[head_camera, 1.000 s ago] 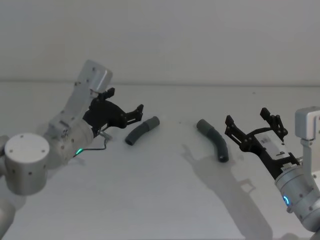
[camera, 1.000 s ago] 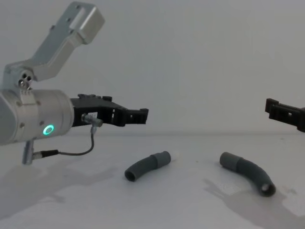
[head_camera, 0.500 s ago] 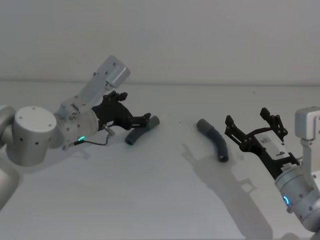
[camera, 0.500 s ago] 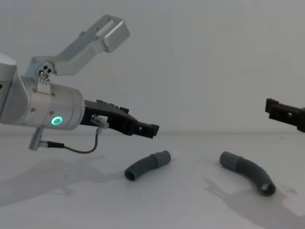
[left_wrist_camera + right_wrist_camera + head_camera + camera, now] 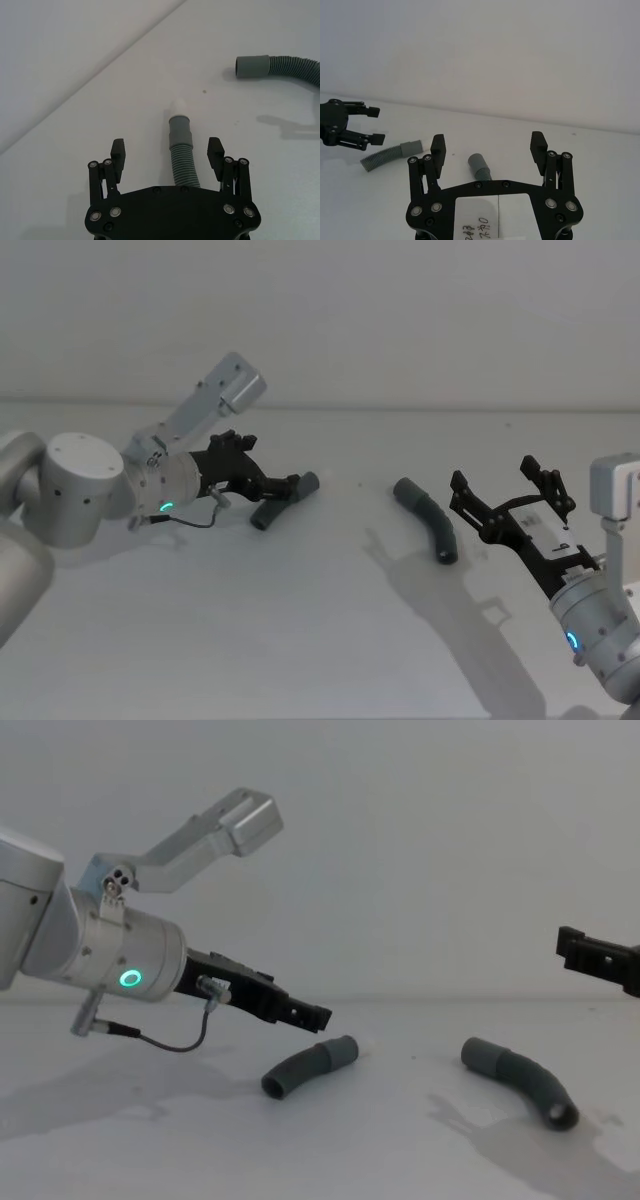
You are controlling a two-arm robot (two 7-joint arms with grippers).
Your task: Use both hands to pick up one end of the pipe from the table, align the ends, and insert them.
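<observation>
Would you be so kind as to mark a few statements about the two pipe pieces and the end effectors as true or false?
1. The left end effector is open, with the shorter pipe piece between its fingers. True.
2. That piece ends in a whitish tip. True.
3. The shorter pipe piece is already plugged into the longer pipe piece. False: the two lie apart on the table.
4. The right end effector is shut on the longer pipe piece. False: it is open and holds nothing, and that piece lies on the table.
</observation>
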